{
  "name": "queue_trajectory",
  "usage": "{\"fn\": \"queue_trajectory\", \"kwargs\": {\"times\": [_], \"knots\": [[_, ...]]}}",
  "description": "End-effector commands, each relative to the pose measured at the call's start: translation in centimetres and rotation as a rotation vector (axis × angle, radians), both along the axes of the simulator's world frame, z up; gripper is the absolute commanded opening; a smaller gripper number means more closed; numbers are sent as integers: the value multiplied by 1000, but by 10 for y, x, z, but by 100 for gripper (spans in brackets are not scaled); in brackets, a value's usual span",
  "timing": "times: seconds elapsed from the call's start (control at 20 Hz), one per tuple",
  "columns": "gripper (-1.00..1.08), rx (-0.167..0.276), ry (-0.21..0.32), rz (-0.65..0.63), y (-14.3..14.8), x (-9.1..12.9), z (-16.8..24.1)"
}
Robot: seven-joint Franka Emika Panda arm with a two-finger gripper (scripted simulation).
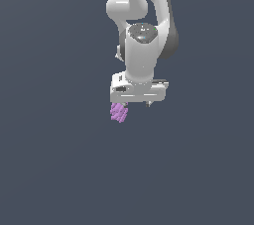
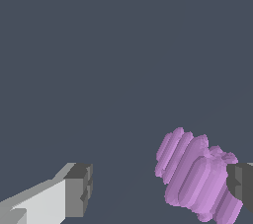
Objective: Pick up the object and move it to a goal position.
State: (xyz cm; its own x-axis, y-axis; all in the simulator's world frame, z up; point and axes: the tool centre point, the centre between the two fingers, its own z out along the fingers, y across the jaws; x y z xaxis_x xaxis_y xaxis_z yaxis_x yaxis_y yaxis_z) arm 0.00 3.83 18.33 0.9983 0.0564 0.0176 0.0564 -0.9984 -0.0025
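1. One white-grey glossy robot arm (image 1: 144, 45) comes down from the top of the exterior view, wrist pointing downward, over a plain dark slate-blue background (image 1: 49, 159).
2. Gripper (image 1: 134, 104) sits below the flat white hand block; only short dark stubs of the fingers show under it in the exterior view.
3. Jaws are apart: in the wrist view one grey-tipped white finger (image 2: 74, 191) and the other dark finger (image 2: 242, 186) stand wide from each other, with open background between them.
4. Small light-purple lumpy cluster of short stubby rods (image 1: 119, 112) hangs just under the hand block, at the end toward the exterior view's left, off-centre from the wrist.
5. Wrist view: the same purple cluster (image 2: 197, 176) lies right against the dark finger, seemingly touching it, and well apart from the white finger. It is narrower than the gap between the fingers.
6. Rods of the cluster lie side by side, tilted, with rounded ends.
7. No surface edge or shadow visible, so cannot tell if the cluster rests on anything or is lifted.
8. Only one finger meets the cluster; the jaws are not clamped on it.
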Motion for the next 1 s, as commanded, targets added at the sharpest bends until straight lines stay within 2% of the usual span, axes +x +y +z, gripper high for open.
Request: {"fn": "queue_trajectory", "kwargs": {"times": [0.0,0.4,0.65,0.95], "knots": [[100,0,0,0,0,0,0],[100,-25,-23,-11,-33,6,12],[100,-25,-23,-17,-33,5,11],[100,-20,-17,-82,-40,-2,4]]}}
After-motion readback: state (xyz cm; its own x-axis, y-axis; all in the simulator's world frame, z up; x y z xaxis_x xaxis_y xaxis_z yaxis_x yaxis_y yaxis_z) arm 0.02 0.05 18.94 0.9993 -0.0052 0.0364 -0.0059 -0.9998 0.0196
